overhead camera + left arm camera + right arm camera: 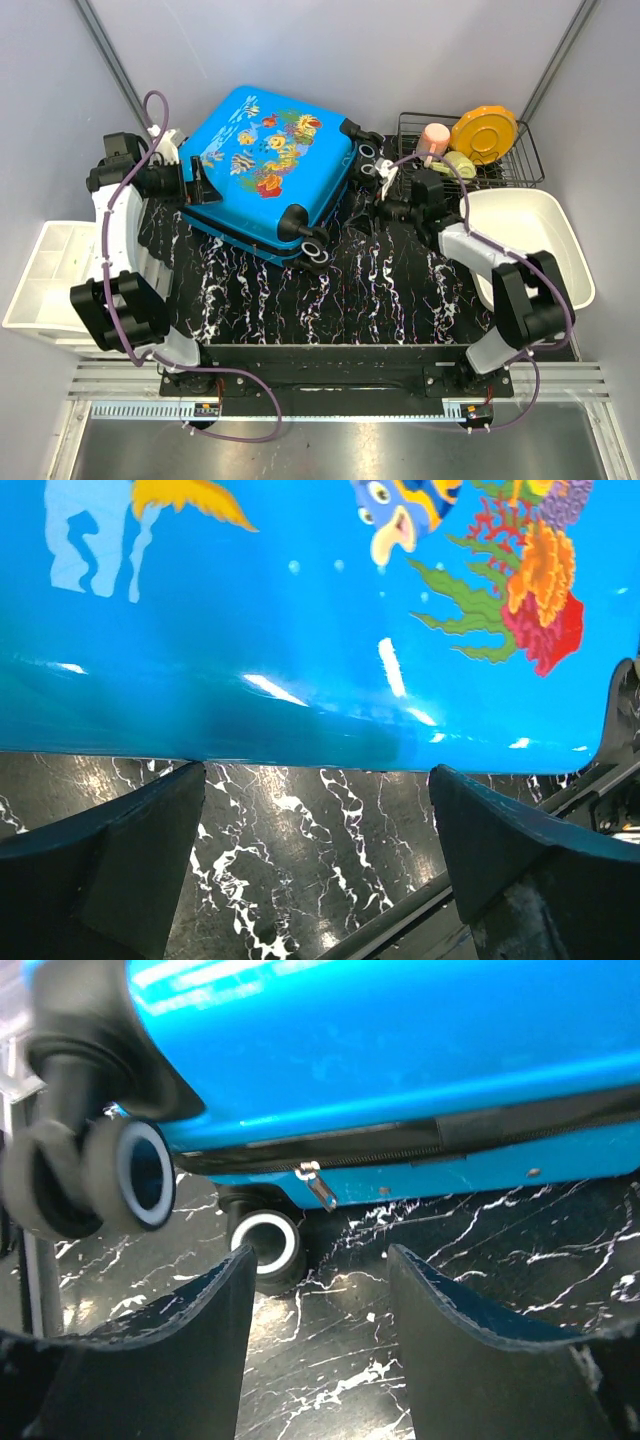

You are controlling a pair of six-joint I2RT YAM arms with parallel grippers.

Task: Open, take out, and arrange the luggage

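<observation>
Toward the upper left of the top view, the luggage (268,165) is lying shut and skewed on the black marbled surface (380,290), with its fish print facing up and its wheels (312,250) pointing to the lower right. The left jaws are standing wide apart at its left edge, holding nothing. In the left wrist view the glossy shell is filling the upper frame, and whether the fingers (110,860) are touching it is hard to tell. The right jaws are standing apart by the wheeled end, also empty. In the right wrist view a zip pull (320,1185) is hanging from the closed zip, and the wheel at the upper left is showing blurred.

At the upper right a wire basket (520,170) is holding an orange disc (483,133), a pink cup (435,138) and something pale green that is too small to make out. A white bin (560,250) is sitting at the right edge. A white tray (40,280) at the left edge is partly covered by the left arm (115,230).
</observation>
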